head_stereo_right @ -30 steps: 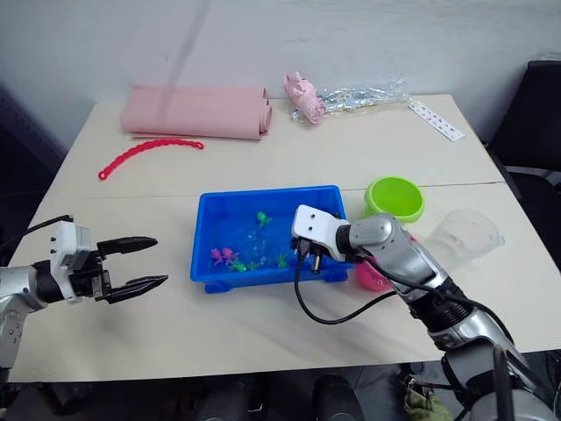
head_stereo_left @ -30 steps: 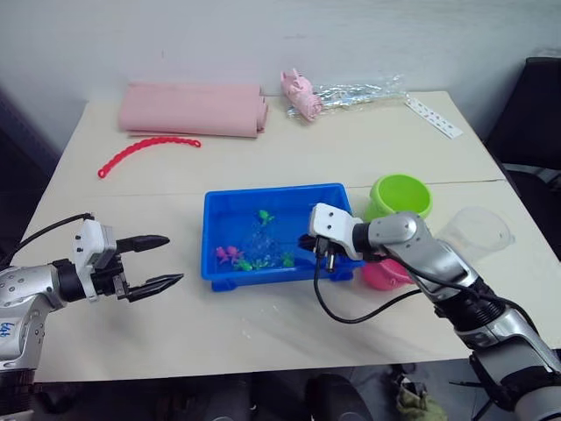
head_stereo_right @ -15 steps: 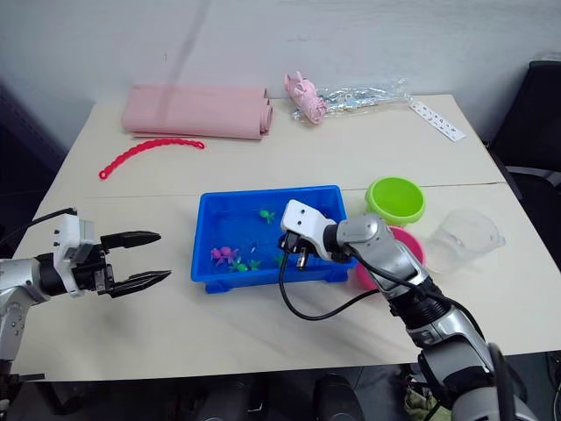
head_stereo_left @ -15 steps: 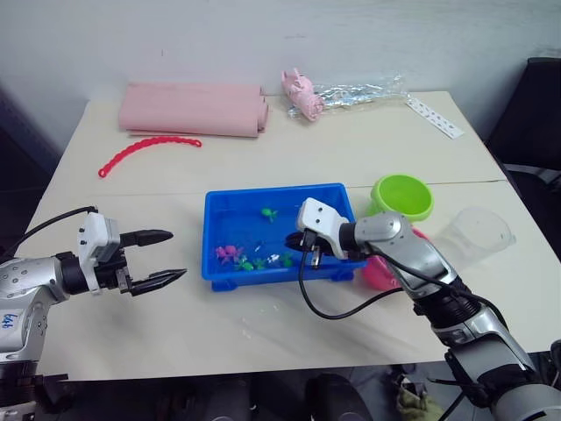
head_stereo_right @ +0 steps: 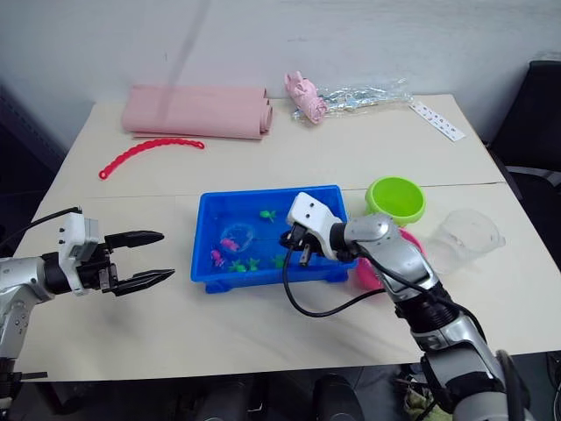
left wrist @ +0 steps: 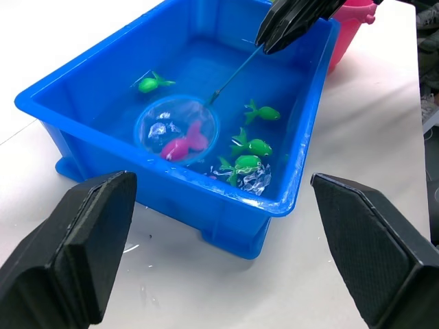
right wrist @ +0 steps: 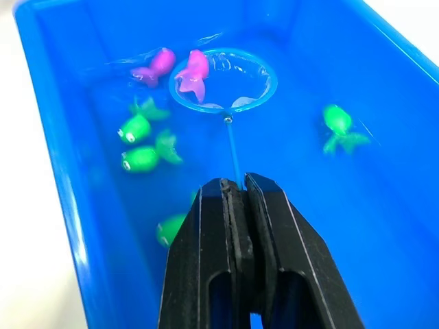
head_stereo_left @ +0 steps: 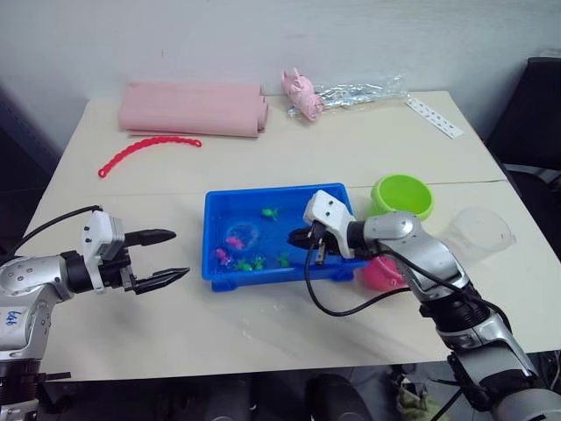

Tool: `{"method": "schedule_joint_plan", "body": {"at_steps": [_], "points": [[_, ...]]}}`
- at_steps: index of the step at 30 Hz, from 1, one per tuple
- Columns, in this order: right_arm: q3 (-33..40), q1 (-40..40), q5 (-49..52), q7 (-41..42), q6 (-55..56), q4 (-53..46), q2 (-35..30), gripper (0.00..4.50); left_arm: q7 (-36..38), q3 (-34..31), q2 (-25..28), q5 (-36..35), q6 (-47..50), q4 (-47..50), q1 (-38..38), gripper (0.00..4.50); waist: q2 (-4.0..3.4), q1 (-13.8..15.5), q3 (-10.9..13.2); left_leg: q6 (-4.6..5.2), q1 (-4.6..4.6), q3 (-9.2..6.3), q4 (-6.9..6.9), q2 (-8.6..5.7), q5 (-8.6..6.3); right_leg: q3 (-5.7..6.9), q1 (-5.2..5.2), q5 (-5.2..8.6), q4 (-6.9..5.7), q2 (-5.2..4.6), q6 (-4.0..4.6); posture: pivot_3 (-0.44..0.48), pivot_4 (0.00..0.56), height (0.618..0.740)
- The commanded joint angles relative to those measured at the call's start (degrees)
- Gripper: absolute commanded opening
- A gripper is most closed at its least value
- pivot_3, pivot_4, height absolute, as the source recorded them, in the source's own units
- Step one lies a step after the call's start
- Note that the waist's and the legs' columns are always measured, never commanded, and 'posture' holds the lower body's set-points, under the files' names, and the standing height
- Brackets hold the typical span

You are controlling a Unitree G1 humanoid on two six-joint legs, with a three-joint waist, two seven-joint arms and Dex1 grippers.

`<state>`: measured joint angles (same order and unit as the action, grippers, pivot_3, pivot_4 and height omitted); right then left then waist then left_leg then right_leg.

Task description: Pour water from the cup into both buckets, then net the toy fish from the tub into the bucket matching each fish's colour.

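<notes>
One pink fish [left wrist: 184,144] sits in net [left wrist: 177,129] hoop, low in tub [head_stereo_left: 216,205]. My right hand [right wrist: 236,199] clenched on net handle for lift toward pink bucket [head_stereo_left: 383,274] just beside. Left hand [head_stereo_left: 158,256] spread, idle over tabletop [head_stereo_left: 368,158].

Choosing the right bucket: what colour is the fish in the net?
Pink fish, clear in both wrist views.

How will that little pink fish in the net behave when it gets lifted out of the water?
The pink fish is tiny moulded plastic, so probably light and stiff. It looks wet and smooth, lying near the rim of the shallow net, so it may slide off if the right gripper tilts the thin handle.
</notes>
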<state>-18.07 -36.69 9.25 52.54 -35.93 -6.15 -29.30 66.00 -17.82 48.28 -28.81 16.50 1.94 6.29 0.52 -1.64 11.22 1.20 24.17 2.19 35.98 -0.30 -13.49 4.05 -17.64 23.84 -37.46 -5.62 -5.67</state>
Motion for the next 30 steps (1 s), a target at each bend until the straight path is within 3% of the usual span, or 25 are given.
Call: {"method": "schedule_joint_plan", "body": {"at_steps": [1, 12, 23, 27, 30], "points": [[5.26, 1.95, 2.53, 1.81, 3.92, -5.09, -3.04, 0.00, 0.67, -0.16, -0.13, -2.07, 0.40, 2.31, 1.07, 4.45, 0.00, 0.06, 0.00, 0.00, 0.00, 0.00, -0.01, 0.00, 0.00, 0.00, 0.00, 0.00, 0.00, 0.00, 0.00, 0.000, 0.150, 0.740], [20.05, 12.51, 14.96, 3.03, -6.71, -20.57, -12.92, 0.00, 0.84, 4.66, -1.23, -4.03, 4.32, 4.79, 9.92, 4.45, 0.03, 0.23, 0.03, 0.01, 0.02, 0.00, -0.03, 0.00, -0.01, 0.01, 0.06, 0.00, 0.08, 0.00, 0.00, 0.000, 0.150, 0.740], [48.17, 27.39, 32.96, -1.82, -22.38, -35.36, -19.86, 0.00, 2.82, 11.33, -8.04, -5.66, 8.05, 1.13, 21.70, 4.45, 0.03, 1.68, 0.05, 0.02, 0.01, 0.02, 0.03, 0.03, 0.00, 0.00, 0.13, 0.00, 0.18, 0.09, 0.00, 0.000, 0.150, 0.740], [59.01, 37.13, 33.78, 0.46, -20.05, -39.52, -20.86, 0.00, 5.10, 14.65, -9.42, -5.18, 9.45, -0.60, 24.30, 4.45, 0.03, 2.00, 0.05, 0.04, 0.02, 0.04, -0.02, 0.00, -0.01, 0.01, 0.22, 0.00, 0.46, 0.09, 0.00, 0.000, 0.150, 0.740], [68.10, 43.84, 34.75, 0.89, -17.63, -41.14, -18.15, 0.00, 6.33, 16.44, -11.59, -4.17, 7.53, -3.20, 26.87, 4.45, 0.08, 2.87, 0.05, 0.05, 0.06, 0.05, -0.01, -0.02, -0.01, 0.01, 0.22, -0.01, 0.47, 0.12, -0.01, 0.000, 0.150, 0.740]]}}
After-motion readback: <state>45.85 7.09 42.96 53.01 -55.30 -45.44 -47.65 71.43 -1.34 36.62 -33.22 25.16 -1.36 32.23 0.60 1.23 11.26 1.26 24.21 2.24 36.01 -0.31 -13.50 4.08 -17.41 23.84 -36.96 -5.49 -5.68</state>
